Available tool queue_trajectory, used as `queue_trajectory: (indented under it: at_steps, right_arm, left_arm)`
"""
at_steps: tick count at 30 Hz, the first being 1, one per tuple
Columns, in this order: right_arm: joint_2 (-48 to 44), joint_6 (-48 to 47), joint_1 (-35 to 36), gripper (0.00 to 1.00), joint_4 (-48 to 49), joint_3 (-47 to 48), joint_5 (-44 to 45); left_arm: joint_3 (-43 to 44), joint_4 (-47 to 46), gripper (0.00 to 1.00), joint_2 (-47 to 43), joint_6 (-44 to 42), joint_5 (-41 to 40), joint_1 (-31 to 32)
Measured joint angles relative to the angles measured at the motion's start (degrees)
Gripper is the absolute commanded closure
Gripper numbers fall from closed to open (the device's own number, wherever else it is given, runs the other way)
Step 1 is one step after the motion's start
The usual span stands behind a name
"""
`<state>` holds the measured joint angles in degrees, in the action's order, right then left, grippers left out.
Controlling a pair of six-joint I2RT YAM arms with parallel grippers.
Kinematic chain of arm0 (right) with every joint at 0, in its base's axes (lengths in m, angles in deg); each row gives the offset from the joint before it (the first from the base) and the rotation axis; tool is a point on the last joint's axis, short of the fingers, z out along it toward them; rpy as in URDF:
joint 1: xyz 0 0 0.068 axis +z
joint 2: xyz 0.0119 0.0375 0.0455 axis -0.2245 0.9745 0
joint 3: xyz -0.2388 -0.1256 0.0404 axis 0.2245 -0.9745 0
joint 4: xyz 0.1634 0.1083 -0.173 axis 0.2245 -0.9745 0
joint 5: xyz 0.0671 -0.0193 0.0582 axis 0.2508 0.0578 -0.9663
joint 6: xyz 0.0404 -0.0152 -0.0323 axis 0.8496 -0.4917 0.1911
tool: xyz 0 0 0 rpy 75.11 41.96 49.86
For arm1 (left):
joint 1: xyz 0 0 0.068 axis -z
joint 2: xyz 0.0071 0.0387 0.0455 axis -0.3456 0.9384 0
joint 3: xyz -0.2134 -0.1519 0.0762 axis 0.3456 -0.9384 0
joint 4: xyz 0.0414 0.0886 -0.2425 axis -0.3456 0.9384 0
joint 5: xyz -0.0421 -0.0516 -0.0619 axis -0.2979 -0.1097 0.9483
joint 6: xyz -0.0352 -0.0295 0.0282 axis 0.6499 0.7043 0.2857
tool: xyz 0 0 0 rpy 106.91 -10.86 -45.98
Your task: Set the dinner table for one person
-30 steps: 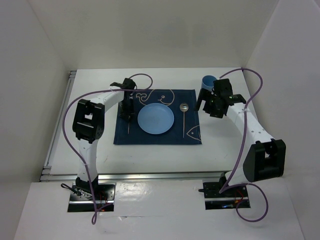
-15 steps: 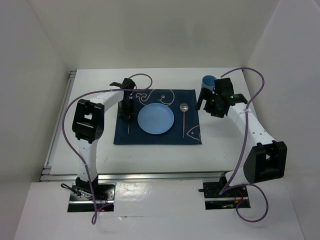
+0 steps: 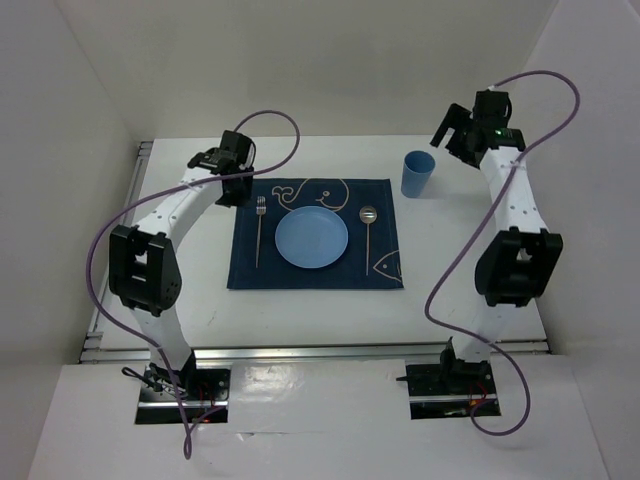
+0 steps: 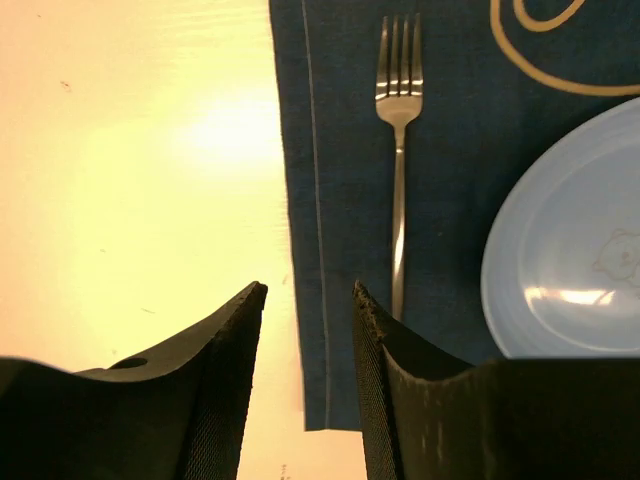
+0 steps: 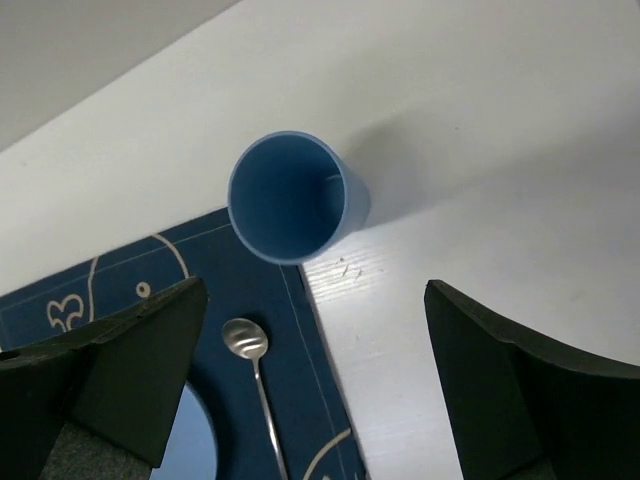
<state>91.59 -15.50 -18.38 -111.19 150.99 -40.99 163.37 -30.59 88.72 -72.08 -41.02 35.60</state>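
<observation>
- Under both arms lay the dinner table [image 3: 330, 312], a broad white top with thin metal rails along its left and near edges, bearing everything else in the scene.
- Toward its far left, the left gripper [image 4: 308, 292] hung above the table, touching nothing.
- Its two dark fingers stood a narrow gap apart with nothing between them.
- Seen from the left wrist, that gap framed the left hem of the navy placemat [image 3: 315, 275], with bare tabletop showing to the left of the hem, tinted yellow in that view.
- Just inside that hem a fork [image 4: 399, 150] lay flat along the cloth, tines toward the far side, apart from the fingers.
- Right of the fork, a round light-blue plate [image 3: 312, 239] sat in the middle of the placemat, near the fork but not touching it.
- Right of the plate, a spoon [image 3: 368, 225] lay on the cloth with its bowl toward the far side and its handle running toward the near edge.
- Off the placemat's far right corner, a blue cup [image 5: 290, 195] stood upright on the bare table, mouth up, just beside the cloth.
- Farthest right, the right gripper [image 5: 315, 288] was held high over the far right part of the table, well apart from the cup and empty.
- Its fingers were spread wide, and the right wrist camera looked down between them at the cup, the spoon's bowl and the white surface below.
</observation>
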Motion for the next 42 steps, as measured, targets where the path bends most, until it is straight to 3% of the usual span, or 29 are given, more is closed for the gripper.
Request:
queue_trajectory:
  at_steps: [7, 11, 12, 15, 16, 19, 23, 33, 42]
  right_arm:
    - [15.41, -1.86, 0.39, 0.11, 0.55, 5.75, -2.36]
    - [19.54, -2.25, 0.39, 0.22, 0.76, 7.45, -2.40]
    - [19.76, -2.36, 0.39, 0.33, 0.83, 7.45, -2.43]
    - [20.33, -2.75, 0.39, 0.48, 1.44, 7.56, -3.02]
    - [20.74, -2.86, 0.39, 0.59, 1.60, 7.72, -3.32]
    - [22.18, -2.99, 0.39, 0.79, 2.16, 8.02, -3.91]
    - [23.37, -2.99, 0.39, 0.98, 2.32, 8.02, -4.04]
    - [21.42, -6.43, 1.62, 1.00, -0.74, 10.93, -1.05]
    - [15.26, -9.42, 12.35, 1.00, -1.09, 10.38, 1.64]
  left_arm:
    - [-0.20, 0.31, 0.52, 0.52, -2.99, 1.22, -3.26]
    - [-0.28, 0.46, 0.52, 0.52, -4.07, 1.97, -3.89]
    - [-0.28, 0.48, 0.52, 0.61, -4.26, 2.16, -3.85]
    - [-0.28, 0.57, 0.52, 1.03, -4.48, 2.69, -3.82]
    - [-0.28, 0.59, 0.52, 1.27, -4.48, 2.84, -3.80]
    - [-0.28, 0.72, 0.52, 1.88, -4.57, 2.95, -3.76]
    - [-0.28, 0.74, 0.52, 1.92, -4.76, 2.95, -3.76]
    - [4.59, 4.02, 0.52, 3.41, -7.37, 0.94, -4.76]
    - [3.72, 3.19, 0.52, 3.78, -8.96, -4.74, -5.60]
